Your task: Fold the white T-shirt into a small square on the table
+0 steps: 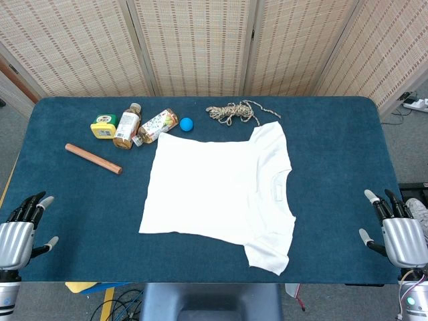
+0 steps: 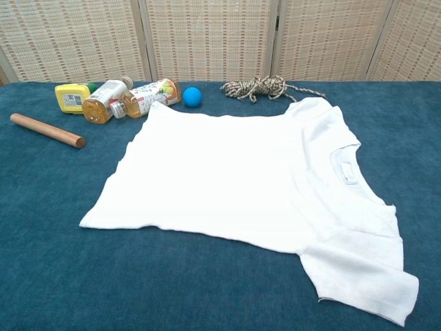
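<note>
White cotton T-shirt [image 1: 221, 192] lies spread flat, unfolded, mid-table on the dark blue cloth-covered table [image 1: 334, 154], its collar toward the robot's right. Both metal hands, left hand [image 1: 19, 233] and right hand [image 1: 398, 234], hover at the near corners, fingers apart, holding nothing.
</note>
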Robot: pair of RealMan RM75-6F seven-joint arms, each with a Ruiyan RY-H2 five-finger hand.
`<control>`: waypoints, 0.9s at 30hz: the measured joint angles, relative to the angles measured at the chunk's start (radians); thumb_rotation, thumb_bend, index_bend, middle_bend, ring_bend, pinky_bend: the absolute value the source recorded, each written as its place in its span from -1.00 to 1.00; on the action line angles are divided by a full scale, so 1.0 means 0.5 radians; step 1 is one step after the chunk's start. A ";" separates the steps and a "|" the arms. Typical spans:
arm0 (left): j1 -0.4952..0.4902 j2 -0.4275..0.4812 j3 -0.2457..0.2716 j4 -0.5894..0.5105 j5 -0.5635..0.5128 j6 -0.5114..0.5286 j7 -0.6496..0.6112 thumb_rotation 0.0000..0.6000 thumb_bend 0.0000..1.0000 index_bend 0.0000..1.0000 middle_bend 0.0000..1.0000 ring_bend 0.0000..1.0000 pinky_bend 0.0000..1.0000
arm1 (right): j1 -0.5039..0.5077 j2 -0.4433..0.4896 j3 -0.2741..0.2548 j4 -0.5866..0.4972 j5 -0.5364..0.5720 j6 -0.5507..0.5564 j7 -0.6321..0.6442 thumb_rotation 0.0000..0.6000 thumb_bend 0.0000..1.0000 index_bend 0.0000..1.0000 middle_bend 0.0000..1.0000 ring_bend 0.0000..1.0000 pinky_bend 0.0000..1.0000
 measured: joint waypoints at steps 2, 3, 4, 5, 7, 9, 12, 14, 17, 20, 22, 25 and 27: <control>-0.022 -0.001 0.003 0.016 0.049 -0.001 -0.027 1.00 -0.73 -0.50 -0.46 -0.44 -0.42 | -0.002 0.007 0.002 -0.008 -0.003 0.004 -0.001 1.00 -0.43 -0.83 -0.59 -0.74 -0.68; -0.042 -0.002 0.006 0.025 0.082 -0.009 -0.040 1.00 -0.73 -0.46 -0.37 -0.34 -0.39 | -0.003 0.013 0.003 -0.017 -0.007 0.009 -0.006 1.00 -0.43 -0.83 -0.59 -0.73 -0.68; -0.054 -0.004 0.007 0.030 0.100 -0.014 -0.047 1.00 -0.73 -0.42 -0.29 -0.26 -0.34 | -0.003 0.018 0.004 -0.025 -0.011 0.014 -0.009 1.00 -0.43 -0.83 -0.59 -0.73 -0.68; -0.082 -0.009 0.009 0.044 0.137 -0.027 -0.061 1.00 -0.73 -0.39 -0.24 -0.20 -0.27 | -0.003 0.023 0.005 -0.033 -0.016 0.018 -0.012 1.00 -0.43 -0.83 -0.59 -0.73 -0.68; -0.131 -0.020 0.012 0.069 0.194 -0.053 -0.083 1.00 -0.73 -0.32 -0.10 -0.09 -0.06 | -0.002 0.036 0.010 -0.051 -0.024 0.024 -0.015 1.00 -0.43 -0.83 -0.59 -0.73 -0.68; -0.191 -0.036 0.017 0.098 0.254 -0.098 -0.107 1.00 -0.73 -0.29 0.03 0.00 0.16 | 0.001 0.050 0.014 -0.065 -0.030 0.026 -0.015 1.00 -0.43 -0.83 -0.59 -0.71 -0.68; -0.271 -0.052 0.031 0.123 0.310 -0.188 -0.143 1.00 -0.73 -0.28 0.27 0.20 0.46 | 0.007 0.066 0.021 -0.076 -0.040 0.028 -0.018 1.00 -0.43 -0.83 -0.59 -0.68 -0.67; -0.336 -0.064 0.044 0.136 0.345 -0.262 -0.180 1.00 -0.73 -0.28 0.38 0.31 0.63 | 0.008 0.071 0.022 -0.083 -0.039 0.026 -0.020 1.00 -0.43 -0.83 -0.59 -0.67 -0.67; -0.435 -0.105 0.062 0.177 0.398 -0.365 -0.228 1.00 -0.73 -0.26 0.58 0.49 0.85 | 0.010 0.075 0.022 -0.087 -0.036 0.017 -0.019 1.00 -0.43 -0.83 -0.59 -0.67 -0.67; -0.520 -0.173 0.083 0.235 0.433 -0.466 -0.257 1.00 -0.73 -0.23 0.76 0.66 0.98 | 0.013 0.077 0.019 -0.090 -0.035 0.008 -0.019 1.00 -0.42 -0.83 -0.59 -0.64 -0.67; -0.561 -0.217 0.095 0.266 0.440 -0.528 -0.273 1.00 -0.73 -0.22 0.85 0.74 1.00 | 0.014 0.078 0.016 -0.091 -0.035 0.003 -0.022 1.00 -0.40 -0.83 -0.59 -0.63 -0.67; -0.626 -0.304 0.113 0.324 0.436 -0.632 -0.286 1.00 -0.73 -0.19 0.96 0.83 1.00 | 0.014 0.080 0.014 -0.093 -0.030 -0.005 -0.020 1.00 -0.40 -0.83 -0.59 -0.61 -0.67; -0.667 -0.367 0.122 0.367 0.425 -0.692 -0.281 1.00 -0.73 -0.17 0.99 0.86 1.00 | 0.015 0.082 0.015 -0.094 -0.027 -0.007 -0.019 1.00 -0.40 -0.83 -0.59 -0.60 -0.67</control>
